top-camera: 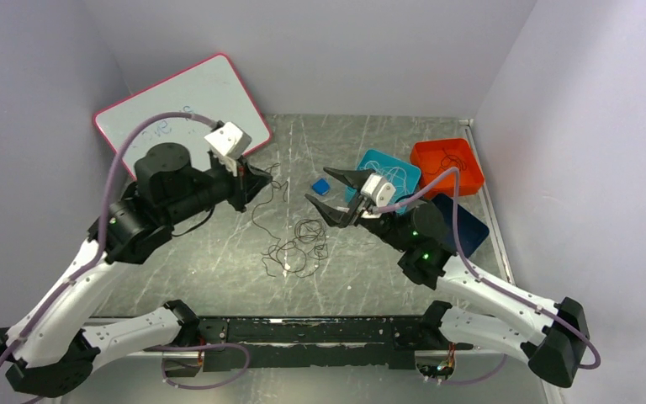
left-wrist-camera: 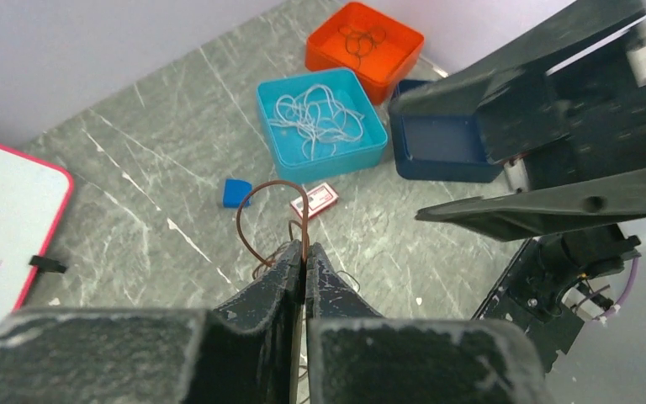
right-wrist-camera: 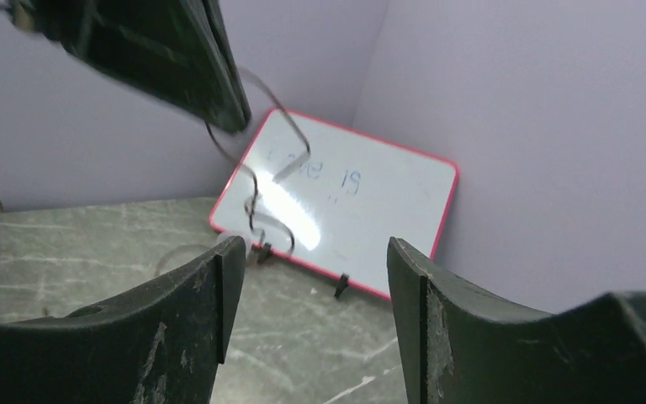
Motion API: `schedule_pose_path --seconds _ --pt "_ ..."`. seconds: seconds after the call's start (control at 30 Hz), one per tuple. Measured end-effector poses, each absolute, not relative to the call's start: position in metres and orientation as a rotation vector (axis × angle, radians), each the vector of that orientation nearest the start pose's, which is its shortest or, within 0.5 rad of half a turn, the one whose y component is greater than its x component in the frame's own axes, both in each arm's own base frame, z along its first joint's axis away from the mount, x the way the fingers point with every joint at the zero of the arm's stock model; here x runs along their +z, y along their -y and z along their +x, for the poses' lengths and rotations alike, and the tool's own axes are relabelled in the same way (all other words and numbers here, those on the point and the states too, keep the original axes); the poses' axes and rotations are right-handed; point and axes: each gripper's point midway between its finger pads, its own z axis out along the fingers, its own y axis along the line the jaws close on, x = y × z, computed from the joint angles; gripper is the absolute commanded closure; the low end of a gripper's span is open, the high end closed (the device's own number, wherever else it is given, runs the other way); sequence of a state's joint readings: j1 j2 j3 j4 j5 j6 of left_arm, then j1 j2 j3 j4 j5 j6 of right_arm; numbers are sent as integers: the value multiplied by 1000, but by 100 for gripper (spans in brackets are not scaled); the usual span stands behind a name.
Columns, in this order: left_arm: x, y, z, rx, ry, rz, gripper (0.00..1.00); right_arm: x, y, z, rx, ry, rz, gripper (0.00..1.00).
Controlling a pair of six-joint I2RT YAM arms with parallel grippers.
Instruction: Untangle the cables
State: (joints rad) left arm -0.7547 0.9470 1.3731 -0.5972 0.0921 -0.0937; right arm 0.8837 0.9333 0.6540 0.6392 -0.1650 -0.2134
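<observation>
Several thin dark cables (top-camera: 299, 248) are seen tangled on the table, nearer than the whiteboard (top-camera: 177, 101); single strands are hard to trace. One brown strand (left-wrist-camera: 240, 220) is pinched by the closed left gripper (left-wrist-camera: 304, 252), its end hidden between the fingers. The right gripper (right-wrist-camera: 313, 248) is spread wide and empty, right of the whiteboard.

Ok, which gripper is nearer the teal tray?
Right. The right gripper hangs open just beside the teal tray; the left gripper is farther off by the whiteboard, shut on a brown cable.
</observation>
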Motion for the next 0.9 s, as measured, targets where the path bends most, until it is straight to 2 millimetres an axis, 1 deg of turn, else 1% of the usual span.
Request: schedule_pose_path --seconds 0.13,0.2,0.27,0.33,0.53,0.7,0.77,0.9 --pt "380 236 216 -708 -1711 671 93 389 -294 209 643 -905 -831 34" --pt "375 241 217 -720 -1717 682 93 395 -295 208 626 -886 -851 34" --pt "374 246 218 -736 -1713 694 93 393 -297 209 614 -882 -873 34" --pt "375 251 219 -755 -1701 706 93 386 -301 211 607 -897 -901 34" --pt "381 259 218 -796 -1666 729 93 355 -313 218 596 -969 -984 34" --pt "384 263 214 -824 -1649 750 93 346 -318 221 597 -985 -1004 38" --pt "384 264 212 -835 -1644 759 93 340 -321 223 601 -998 -1012 43" --pt "385 265 208 -854 -1636 774 93 326 -328 228 616 -1040 -1023 57"
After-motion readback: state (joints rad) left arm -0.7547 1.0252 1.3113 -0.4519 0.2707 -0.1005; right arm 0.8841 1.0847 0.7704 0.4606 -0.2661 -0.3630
